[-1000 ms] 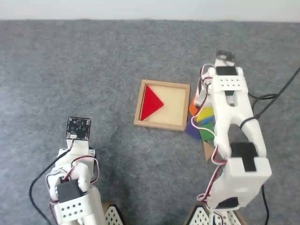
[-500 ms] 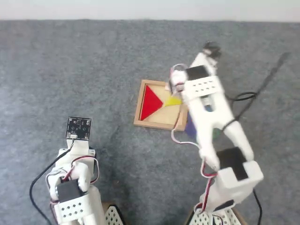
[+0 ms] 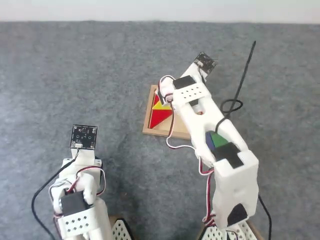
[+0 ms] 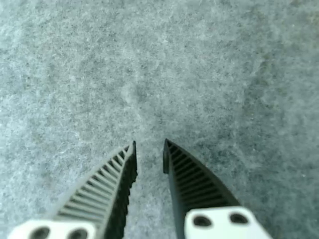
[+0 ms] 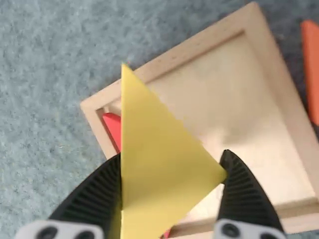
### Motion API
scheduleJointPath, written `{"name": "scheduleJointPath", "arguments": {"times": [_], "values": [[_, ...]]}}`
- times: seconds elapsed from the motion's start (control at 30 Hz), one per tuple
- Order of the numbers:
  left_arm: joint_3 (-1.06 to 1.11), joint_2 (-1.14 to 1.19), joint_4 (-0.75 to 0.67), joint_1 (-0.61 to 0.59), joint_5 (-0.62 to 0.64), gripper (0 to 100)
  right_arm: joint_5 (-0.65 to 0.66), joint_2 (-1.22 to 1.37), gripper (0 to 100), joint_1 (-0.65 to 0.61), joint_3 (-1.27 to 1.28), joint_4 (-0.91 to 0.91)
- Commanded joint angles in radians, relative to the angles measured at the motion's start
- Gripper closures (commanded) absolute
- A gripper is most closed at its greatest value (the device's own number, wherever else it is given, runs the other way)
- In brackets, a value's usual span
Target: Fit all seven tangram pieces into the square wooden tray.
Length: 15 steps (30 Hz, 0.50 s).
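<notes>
- The right gripper [image 5: 172,164] is clenched on the yellow triangle [image 5: 154,149], with one ribbed black finger pressed to each side of the piece.
- The yellow triangle is held flat-faced toward the wrist camera. One sharp tip reaches out over the rim of the square wooden tray [image 5: 189,52]. Whether the piece touches the tray cannot be told.
- In the high view the yellow triangle [image 3: 156,102] sits over the tray's left part, close to its far-left corner, at the front end of the right arm [image 3: 200,115].
- Under and beside it the red triangle [image 3: 159,117] lies inside the tray against the left wall. From the right wrist only a red strip [image 5: 112,130] of it shows past the yellow edge.
- The rest of the tray floor seen from the right wrist is bare pale wood.
- The tray [image 3: 152,131] lies on the grey carpet [image 3: 75,65], and the right arm stretches across its right side.
- An orange piece [image 5: 311,69] lies on the carpet just outside the tray wall.
- A green piece [image 3: 216,138] and a blue piece [image 3: 210,143] show in part from behind the right arm, on the carpet to the right of the tray.
- The left gripper [image 4: 149,144] hangs over bare carpet, well apart from the tray. Its jaws are parted by a narrow gap with nothing between them.
- The left arm [image 3: 75,200] is folded at the near-left of the table.
</notes>
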Motion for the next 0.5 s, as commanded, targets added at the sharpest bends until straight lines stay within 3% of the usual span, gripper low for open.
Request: {"name": "scheduleJointPath", "arguments": {"times": [0.0, 0.37, 0.47], "values": [[-0.007, -0.012, 0.006, -0.005, -0.009, 91, -0.025, -0.002, 74.0, 0.002, -0.066, -0.01], [-0.007, -0.012, 0.006, -0.005, -0.009, 91, -0.012, -0.001, 64.5, -0.008, -0.089, -0.001], [-0.007, -0.012, 0.006, -0.005, -0.009, 91, 0.077, -0.001, 64.7, -0.008, -0.184, 0.097]]}}
